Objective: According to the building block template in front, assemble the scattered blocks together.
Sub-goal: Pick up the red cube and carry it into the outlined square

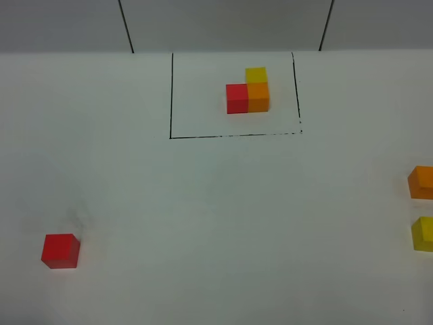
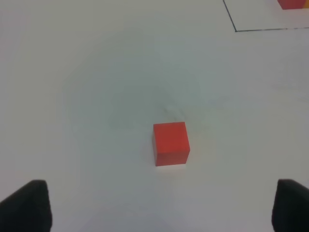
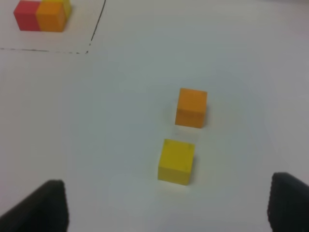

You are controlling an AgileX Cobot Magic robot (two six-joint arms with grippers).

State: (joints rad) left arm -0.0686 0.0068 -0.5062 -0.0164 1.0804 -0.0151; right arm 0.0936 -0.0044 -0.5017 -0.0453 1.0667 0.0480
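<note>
The building block template [image 1: 248,91] is an L of red, orange and yellow cubes inside a thin black drawn rectangle at the back middle; it also shows in the right wrist view [image 3: 42,13]. The loose red cube [image 1: 60,250] sits at the front left, alone. In the left wrist view the red cube [image 2: 171,143] lies ahead of my open left gripper [image 2: 154,208], apart from it. The loose orange cube [image 1: 422,182] and yellow cube [image 1: 424,234] sit at the right edge, a little apart. In the right wrist view the orange cube [image 3: 191,107] and yellow cube [image 3: 176,161] lie ahead of my open right gripper [image 3: 166,208].
The white table [image 1: 216,203] runs to a grey back wall with two dark cables [image 1: 126,26]. The black frame line [image 1: 233,135] borders the template on the near side. A corner of that frame shows in the left wrist view [image 2: 236,30].
</note>
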